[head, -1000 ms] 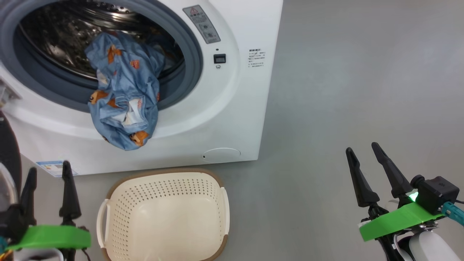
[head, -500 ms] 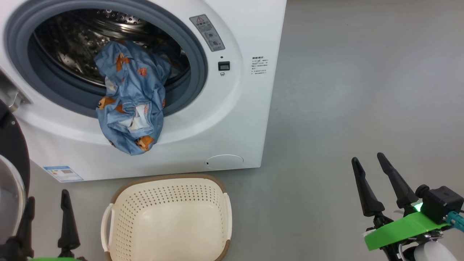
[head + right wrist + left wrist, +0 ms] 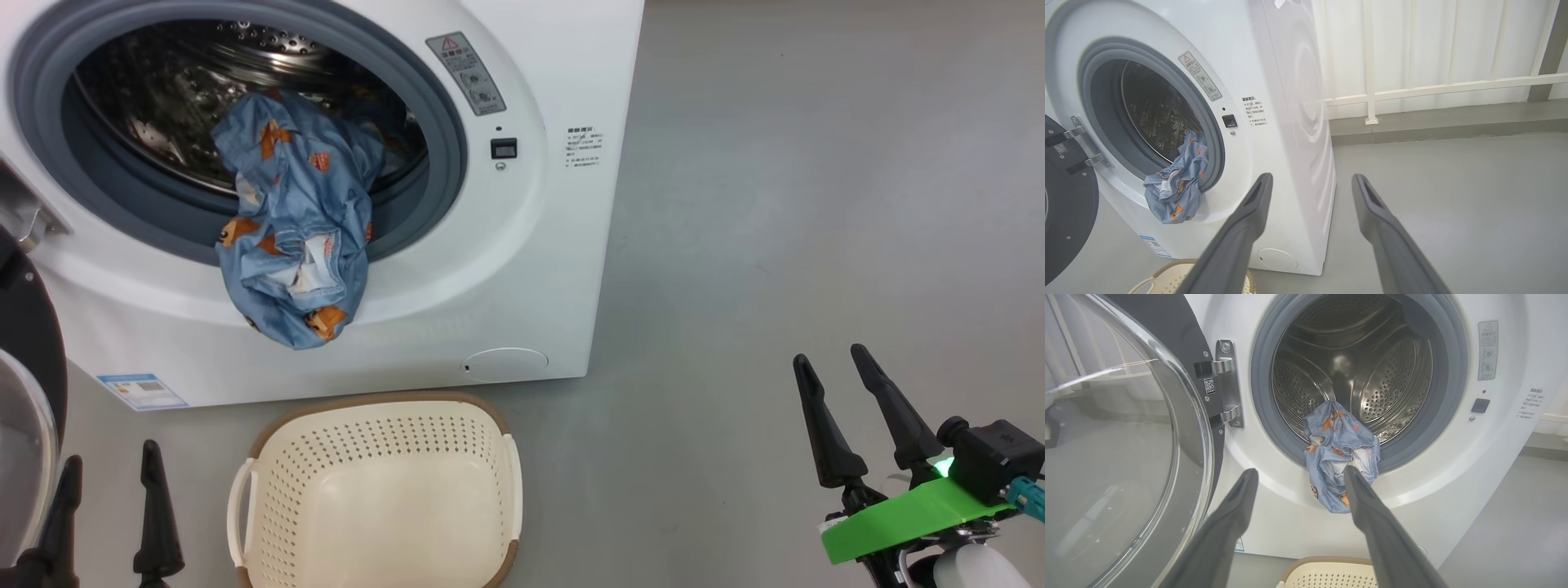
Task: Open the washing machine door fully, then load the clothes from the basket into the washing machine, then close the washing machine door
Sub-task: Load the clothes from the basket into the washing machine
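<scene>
The white washing machine (image 3: 563,73) (image 3: 1453,490) (image 3: 1274,49) stands with its door (image 3: 24,425) (image 3: 1126,457) (image 3: 1069,204) swung wide open on the left hinge. The blue bear-print clothes (image 3: 298,237) (image 3: 1337,461) (image 3: 1175,188) hang half out over the grey gasket, partly inside the steel drum. Below the opening the cream basket (image 3: 375,498) (image 3: 1327,573) (image 3: 1167,277) sits on the floor with nothing in it. My left gripper (image 3: 110,474) (image 3: 1300,473) is open at the lower left, beside the door. My right gripper (image 3: 833,363) (image 3: 1310,179) is open over bare floor at the lower right.
Grey floor (image 3: 816,204) stretches to the right of the machine. A white railing and pale curtain (image 3: 1433,85) run behind it. The round service flap (image 3: 504,362) and a blue label (image 3: 143,390) sit low on the machine's front.
The whole head picture shifted between one second ago and half a second ago; the camera moved. The left gripper now sits lower in that view. The clothes and basket lie as before.
</scene>
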### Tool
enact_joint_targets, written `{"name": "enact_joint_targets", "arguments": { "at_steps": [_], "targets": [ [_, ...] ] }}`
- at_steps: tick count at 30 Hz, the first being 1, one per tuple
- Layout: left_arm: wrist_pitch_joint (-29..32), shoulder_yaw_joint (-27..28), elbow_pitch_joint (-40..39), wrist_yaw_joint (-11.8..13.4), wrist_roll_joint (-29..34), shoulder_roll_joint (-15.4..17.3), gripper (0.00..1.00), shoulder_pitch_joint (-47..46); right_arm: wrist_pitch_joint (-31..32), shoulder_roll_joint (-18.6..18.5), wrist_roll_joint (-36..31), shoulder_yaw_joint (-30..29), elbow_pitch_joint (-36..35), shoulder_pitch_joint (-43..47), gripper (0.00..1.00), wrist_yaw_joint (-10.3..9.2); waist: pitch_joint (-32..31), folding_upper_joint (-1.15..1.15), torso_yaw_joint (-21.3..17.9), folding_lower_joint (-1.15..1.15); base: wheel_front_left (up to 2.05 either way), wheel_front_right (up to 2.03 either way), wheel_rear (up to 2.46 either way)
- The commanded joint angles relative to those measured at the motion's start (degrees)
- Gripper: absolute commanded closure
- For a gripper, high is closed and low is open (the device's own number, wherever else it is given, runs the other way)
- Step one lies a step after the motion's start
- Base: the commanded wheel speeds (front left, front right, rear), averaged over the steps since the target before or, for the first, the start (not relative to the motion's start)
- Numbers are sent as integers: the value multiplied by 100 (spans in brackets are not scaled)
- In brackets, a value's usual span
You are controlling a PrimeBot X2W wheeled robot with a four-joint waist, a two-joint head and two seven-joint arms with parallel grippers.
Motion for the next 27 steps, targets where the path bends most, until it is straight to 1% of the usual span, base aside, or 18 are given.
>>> {"name": "enact_joint_targets", "arguments": {
  "at_steps": [1, 11, 17, 27],
  "targets": [
    [-36, 206, -181, 4, 8, 87, 0, -28, -46, -107, 43, 84, -150, 17, 0, 42, -3, 0, 1, 0, 0, 0, 0],
    [-36, 181, -202, 4, 1, 95, 0, -19, -46, -117, 48, 104, -160, 26, 0, 42, 10, 0, -12, 0, 0, 0, 0],
    [-36, 119, -42, 4, -70, 128, 0, -141, -46, -104, 43, 119, -166, -8, 0, 42, 87, 0, -30, 0, 0, 0, 0],
    [-36, -86, 497, 4, -321, 320, 0, -810, -46, -34, -17, 173, -215, -267, 0, 42, 581, 0, -112, 0, 0, 0, 0]
  ]
}}
